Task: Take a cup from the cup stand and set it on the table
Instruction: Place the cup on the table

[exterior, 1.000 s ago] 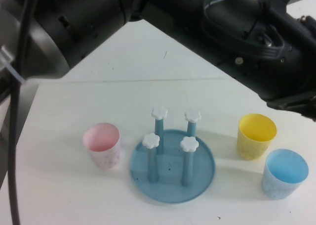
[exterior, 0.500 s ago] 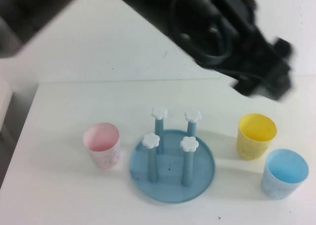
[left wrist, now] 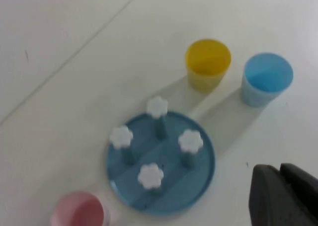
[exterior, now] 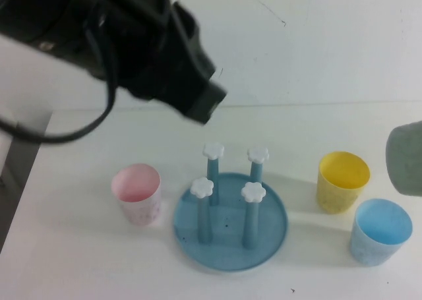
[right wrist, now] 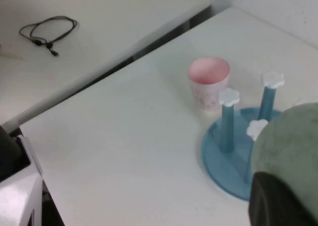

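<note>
The pale mint-green cup [exterior: 405,158] hangs in the air at the right edge of the high view, above the yellow and blue cups. In the right wrist view it fills the corner [right wrist: 290,144], and my right gripper [right wrist: 283,198] is shut on it; one dark finger shows against its wall. The blue cup stand [exterior: 230,224] sits mid-table with all four white-capped pegs bare; it also shows in the left wrist view [left wrist: 198,179]. My left gripper [left wrist: 284,196] is shut and empty, held high above the table [exterior: 86,260] near the stand. Its dark arm [exterior: 132,43] fills the upper left of the high view.
A pink cup [exterior: 136,193] stands upright left of the stand. A yellow cup [exterior: 342,180] and a light blue cup [exterior: 380,231] stand upright to its right. The table's left edge [exterior: 30,175] drops off, and a black cable [right wrist: 48,30] lies on a separate white surface across a gap.
The dark arm close to the camera has swept from the upper right to the upper left. The mint-green cup has come into view at the right edge.
</note>
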Tool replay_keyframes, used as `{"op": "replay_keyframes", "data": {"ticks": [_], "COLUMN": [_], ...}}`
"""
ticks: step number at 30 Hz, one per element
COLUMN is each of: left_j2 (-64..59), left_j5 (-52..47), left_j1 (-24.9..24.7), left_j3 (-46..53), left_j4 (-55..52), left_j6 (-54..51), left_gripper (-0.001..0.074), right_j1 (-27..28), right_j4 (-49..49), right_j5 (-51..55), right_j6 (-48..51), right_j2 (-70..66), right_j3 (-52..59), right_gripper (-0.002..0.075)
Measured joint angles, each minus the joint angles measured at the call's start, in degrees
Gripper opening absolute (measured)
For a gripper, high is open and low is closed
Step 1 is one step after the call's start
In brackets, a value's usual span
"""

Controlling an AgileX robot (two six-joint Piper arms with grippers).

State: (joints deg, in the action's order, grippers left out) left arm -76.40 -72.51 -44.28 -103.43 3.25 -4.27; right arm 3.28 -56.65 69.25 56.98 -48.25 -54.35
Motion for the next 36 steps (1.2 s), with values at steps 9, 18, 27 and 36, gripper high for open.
{"op": "replay_keyframes", "data": {"ticks": [9,18,27,36], "left_j2": [17.63,28.35,35.06,35.88], "left_j5": [0.00,6.49,7.32,7.32], "left_j1": [0.00,0.00,0.00,0.00], "left_j3": [28.40,43.10,47.11,51.53], "left_j4": [-0.72,-1.24,-9.73,-10.09], "left_j6": [5.95,14.62,28.46,29.74], "left_gripper": [-0.0001,-0.0001,-0.0001,-0.0001], "right_j1": [-12.77,-37.99,-54.68,-59.31], "right_j4": [7.90,18.11,27.20,34.33], "right_j5": [-4.19,-18.93,-23.82,-24.66], "right_j6": [-2.50,-9.41,-14.77,-15.31], "right_j2": [-9.10,-21.50,-39.09,-55.92], "right_j3": [-3.99,-4.51,-15.30,-27.89], "right_gripper": [0.0022,0.0022,0.0022,0.0022]}}
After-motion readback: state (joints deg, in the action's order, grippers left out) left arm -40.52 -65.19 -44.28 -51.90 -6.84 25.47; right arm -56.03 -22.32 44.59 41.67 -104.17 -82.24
